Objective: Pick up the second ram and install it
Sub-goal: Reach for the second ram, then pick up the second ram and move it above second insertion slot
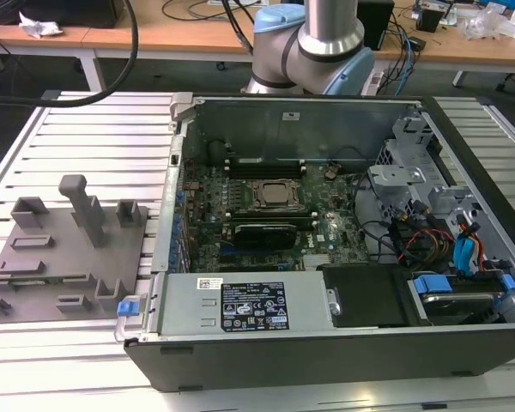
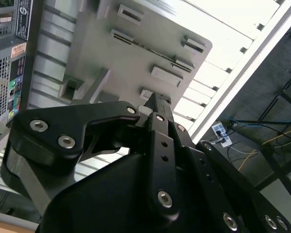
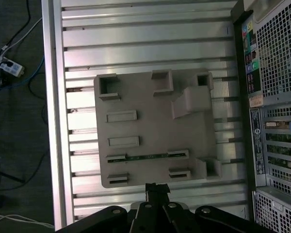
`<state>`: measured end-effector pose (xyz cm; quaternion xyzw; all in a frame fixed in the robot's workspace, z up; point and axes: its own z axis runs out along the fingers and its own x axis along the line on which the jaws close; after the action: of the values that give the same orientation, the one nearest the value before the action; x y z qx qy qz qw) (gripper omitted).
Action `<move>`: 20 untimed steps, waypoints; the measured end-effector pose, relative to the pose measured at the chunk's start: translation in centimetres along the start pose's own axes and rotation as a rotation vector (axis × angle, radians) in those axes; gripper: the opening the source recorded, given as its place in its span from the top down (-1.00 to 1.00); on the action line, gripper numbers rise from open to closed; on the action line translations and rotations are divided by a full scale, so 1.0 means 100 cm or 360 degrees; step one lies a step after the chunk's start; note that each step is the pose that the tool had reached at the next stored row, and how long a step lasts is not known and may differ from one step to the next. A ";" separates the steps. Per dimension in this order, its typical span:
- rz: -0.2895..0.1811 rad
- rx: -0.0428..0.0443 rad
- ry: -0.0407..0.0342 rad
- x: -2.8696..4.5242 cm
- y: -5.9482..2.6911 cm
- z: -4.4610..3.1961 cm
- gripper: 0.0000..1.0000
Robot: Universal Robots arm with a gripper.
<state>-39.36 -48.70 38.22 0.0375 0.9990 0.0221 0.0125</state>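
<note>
Room: wooden benches (image 1: 189,34) strewn with cables stand well beyond the grey tray (image 3: 155,126). The dark floor (image 3: 19,145) off the tabletop edge near the tray carries a power strip (image 3: 7,68) and loose leads.

Tabletop (image 1: 77,137): ribbed aluminium slats, carrying the tray flat.

Computer case (image 1: 326,343): lies open, just beside the tray.

Arm (image 1: 330,34): base rises behind the case, on the far side from the tray.

End effector (image 3: 157,187): hangs over the slats just off the tray's edge and holds nothing. It is together.

Second ram (image 3: 148,156): seated on edge in the tray, spanning two slotted holders (image 3: 116,158) near that same edge.
</note>
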 end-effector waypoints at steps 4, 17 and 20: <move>0.0000 0.0000 0.0000 0.0000 -0.0003 0.0000 0.79; -0.0265 -0.0006 0.0012 0.0000 -0.0005 0.0000 0.79; -0.0416 -0.0010 0.0019 0.0000 -0.0005 0.0000 0.79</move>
<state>-39.36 -48.75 38.22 -0.0931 0.9953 0.0235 0.0095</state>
